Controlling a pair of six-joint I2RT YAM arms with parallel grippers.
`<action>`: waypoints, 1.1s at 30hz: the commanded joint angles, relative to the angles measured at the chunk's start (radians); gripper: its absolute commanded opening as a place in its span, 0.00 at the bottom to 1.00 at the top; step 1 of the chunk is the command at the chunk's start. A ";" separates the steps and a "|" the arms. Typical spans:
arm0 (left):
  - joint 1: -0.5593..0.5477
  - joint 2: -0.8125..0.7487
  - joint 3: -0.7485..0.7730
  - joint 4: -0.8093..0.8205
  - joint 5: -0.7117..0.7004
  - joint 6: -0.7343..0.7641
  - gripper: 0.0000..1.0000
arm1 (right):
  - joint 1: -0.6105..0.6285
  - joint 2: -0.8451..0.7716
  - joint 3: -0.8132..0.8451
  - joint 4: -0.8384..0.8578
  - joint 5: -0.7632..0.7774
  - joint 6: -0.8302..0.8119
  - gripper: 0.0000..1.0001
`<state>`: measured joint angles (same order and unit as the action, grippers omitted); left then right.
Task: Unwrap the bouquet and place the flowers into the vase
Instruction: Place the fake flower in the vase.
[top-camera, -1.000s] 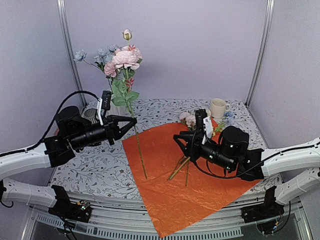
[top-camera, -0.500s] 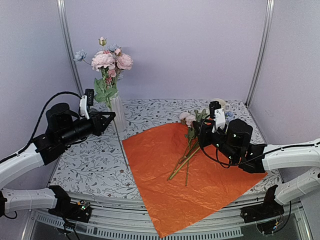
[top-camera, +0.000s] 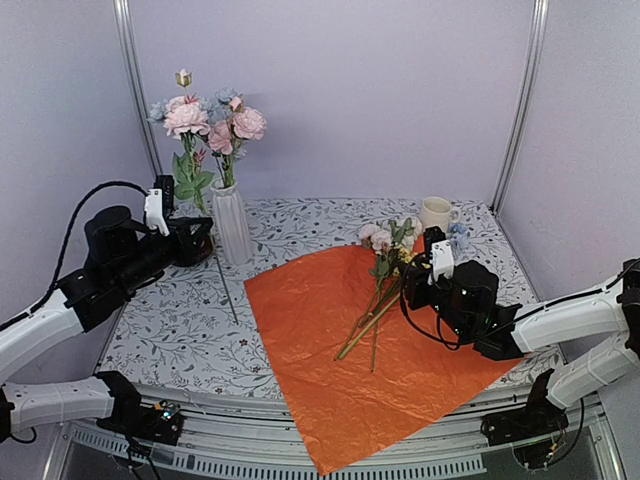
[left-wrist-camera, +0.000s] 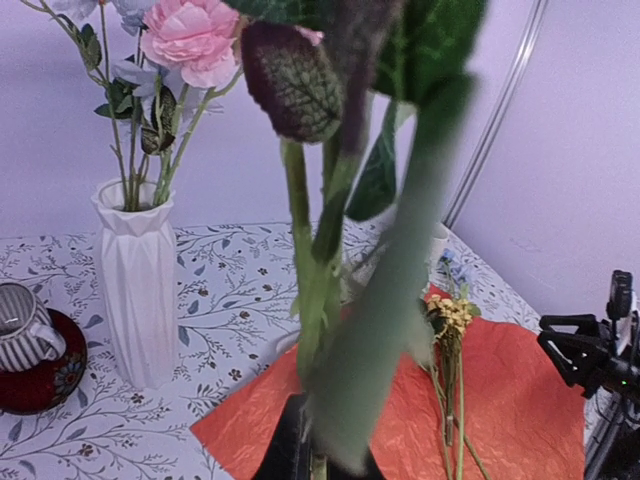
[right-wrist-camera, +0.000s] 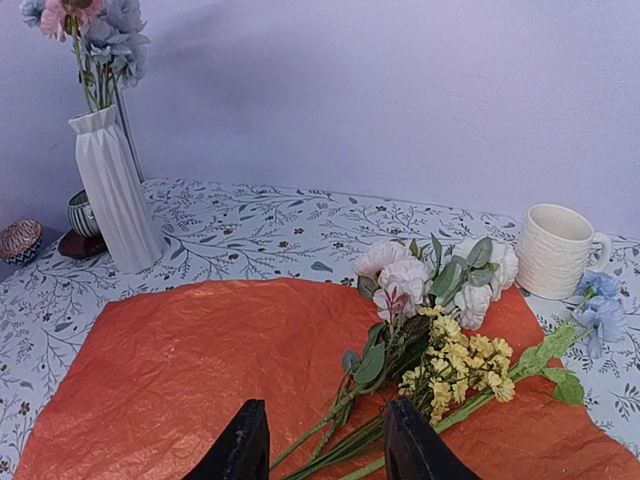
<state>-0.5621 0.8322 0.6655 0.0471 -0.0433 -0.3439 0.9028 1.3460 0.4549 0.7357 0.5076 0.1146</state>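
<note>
Flowers (top-camera: 385, 240): bunch lying on orange paper (top-camera: 330, 390); others in white vase (top-camera: 232, 225).
Left hand (top-camera: 206, 240): clamped on one stem (top-camera: 226, 292) beside vase.
Right hand (right-wrist-camera: 326, 442): spread apart above the lying stems.

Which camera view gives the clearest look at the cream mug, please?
The right wrist view: the mug stands large and unobstructed there. The top external view shows it small and distant. In the left wrist view a blurred stem almost hides it.
</note>
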 joint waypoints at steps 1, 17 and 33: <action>0.031 0.007 0.036 0.045 -0.064 0.052 0.00 | -0.004 0.015 0.002 0.079 0.011 -0.008 0.42; 0.146 0.050 0.101 0.277 -0.207 0.222 0.00 | -0.003 0.044 0.019 0.074 -0.001 -0.039 0.42; 0.242 0.312 0.354 0.515 -0.171 0.287 0.00 | -0.002 0.056 0.030 0.074 -0.017 -0.069 0.43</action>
<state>-0.3435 1.0885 0.9314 0.4789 -0.2008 -0.1078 0.9028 1.3972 0.4644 0.7872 0.4942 0.0662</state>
